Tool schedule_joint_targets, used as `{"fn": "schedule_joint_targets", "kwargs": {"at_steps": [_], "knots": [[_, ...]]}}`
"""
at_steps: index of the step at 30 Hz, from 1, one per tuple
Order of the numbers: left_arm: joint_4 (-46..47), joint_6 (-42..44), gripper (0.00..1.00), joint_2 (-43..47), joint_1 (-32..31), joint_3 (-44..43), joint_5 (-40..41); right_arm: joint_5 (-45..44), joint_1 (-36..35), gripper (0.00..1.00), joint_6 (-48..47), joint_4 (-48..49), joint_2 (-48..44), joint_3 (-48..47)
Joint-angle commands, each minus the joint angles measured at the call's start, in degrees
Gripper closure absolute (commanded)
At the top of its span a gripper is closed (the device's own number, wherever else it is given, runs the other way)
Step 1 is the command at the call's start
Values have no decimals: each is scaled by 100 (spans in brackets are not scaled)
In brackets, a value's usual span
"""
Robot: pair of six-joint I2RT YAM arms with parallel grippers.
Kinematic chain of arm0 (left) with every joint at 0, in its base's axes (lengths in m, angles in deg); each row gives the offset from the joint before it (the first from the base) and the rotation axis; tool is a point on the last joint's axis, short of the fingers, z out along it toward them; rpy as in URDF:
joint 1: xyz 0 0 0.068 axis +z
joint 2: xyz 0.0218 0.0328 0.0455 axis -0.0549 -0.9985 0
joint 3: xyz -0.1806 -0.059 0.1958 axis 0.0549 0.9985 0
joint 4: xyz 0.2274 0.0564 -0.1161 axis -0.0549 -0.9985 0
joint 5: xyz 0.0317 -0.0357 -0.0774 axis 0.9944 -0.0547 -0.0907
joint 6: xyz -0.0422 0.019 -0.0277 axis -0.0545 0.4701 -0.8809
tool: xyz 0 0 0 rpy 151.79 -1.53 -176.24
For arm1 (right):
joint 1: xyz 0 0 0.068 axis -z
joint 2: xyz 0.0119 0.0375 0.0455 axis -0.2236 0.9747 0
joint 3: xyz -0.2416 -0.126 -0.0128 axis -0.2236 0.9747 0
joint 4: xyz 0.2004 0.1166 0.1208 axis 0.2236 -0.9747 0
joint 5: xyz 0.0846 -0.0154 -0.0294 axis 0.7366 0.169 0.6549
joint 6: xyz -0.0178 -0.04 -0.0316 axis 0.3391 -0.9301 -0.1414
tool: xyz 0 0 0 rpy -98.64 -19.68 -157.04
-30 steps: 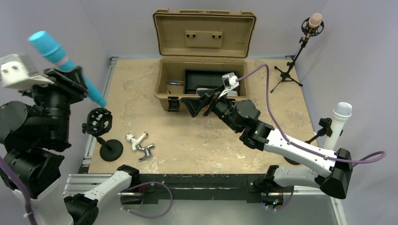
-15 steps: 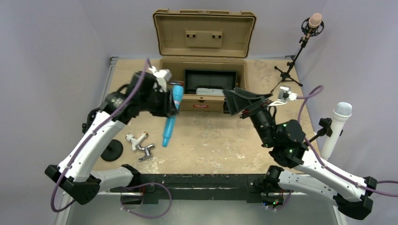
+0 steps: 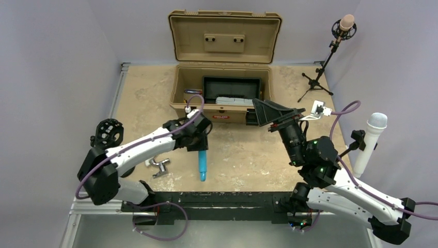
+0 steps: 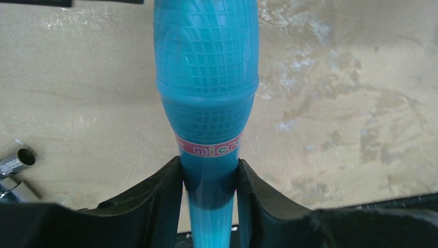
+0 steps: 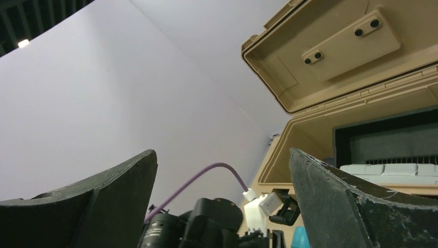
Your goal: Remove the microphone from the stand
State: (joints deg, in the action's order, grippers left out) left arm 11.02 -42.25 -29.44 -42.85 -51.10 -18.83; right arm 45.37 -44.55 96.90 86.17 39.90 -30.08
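- Top external view: the left gripper (image 3: pixel 199 138) is closed on the handle of the blue microphone (image 3: pixel 202 165). The microphone is out over the table (image 3: pixel 139 93), in front of the tan toolbox (image 3: pixel 223 72), with its handle end toward the near edge. Whether it touches the surface cannot be told.
- Same view: the black stand (image 3: pixel 109 133) is at the table's left edge, well apart from the microphone, and its ring mount is empty. A metal fitting (image 3: pixel 158 166) lies between the stand and the microphone.
- Same view: the right gripper (image 3: pixel 270 112) is raised just in front of the toolbox with its jaws spread wide and nothing in them.
- Left wrist view: both dark fingers (image 4: pixel 161 199) press on the narrow neck just below the pink band, and the gridded head points up the picture over the mottled tabletop.
- Right wrist view: the fingers (image 5: pixel 98 206) are far apart with nothing between them. Past them are the toolbox's raised lid and a purple cable (image 5: pixel 206 176).
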Motion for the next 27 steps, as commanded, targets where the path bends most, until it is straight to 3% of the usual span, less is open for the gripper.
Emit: {"fn": "schedule_joint_targets", "kwargs": {"at_steps": [1,5,7,10,15,18,21,27], "knots": [[802,-745,100,-503,-389,161,901,-184,-23,2,62,99,-45,46],[774,-935,100,-536,-1024,132,1613,-289,-21,2,52,44,-198,122],[721,-1009,100,-659,-1111,48,1603,-334,-25,1,53,57,-266,174],[37,-1904,100,-984,-1113,-210,1575,-342,-19,1,36,107,-314,226],[101,-2311,100,-1209,-1128,-283,1365,-292,-23,1,59,100,-296,243],[-192,-3088,100,-1238,-1110,-252,1263,-279,-23,1,79,73,-318,266],[-89,-3840,100,-1111,-1085,-178,1169,-265,-21,1,88,81,-358,295],[343,-4373,100,-1282,-697,-245,486,-263,-19,1,97,35,-395,287]]}}
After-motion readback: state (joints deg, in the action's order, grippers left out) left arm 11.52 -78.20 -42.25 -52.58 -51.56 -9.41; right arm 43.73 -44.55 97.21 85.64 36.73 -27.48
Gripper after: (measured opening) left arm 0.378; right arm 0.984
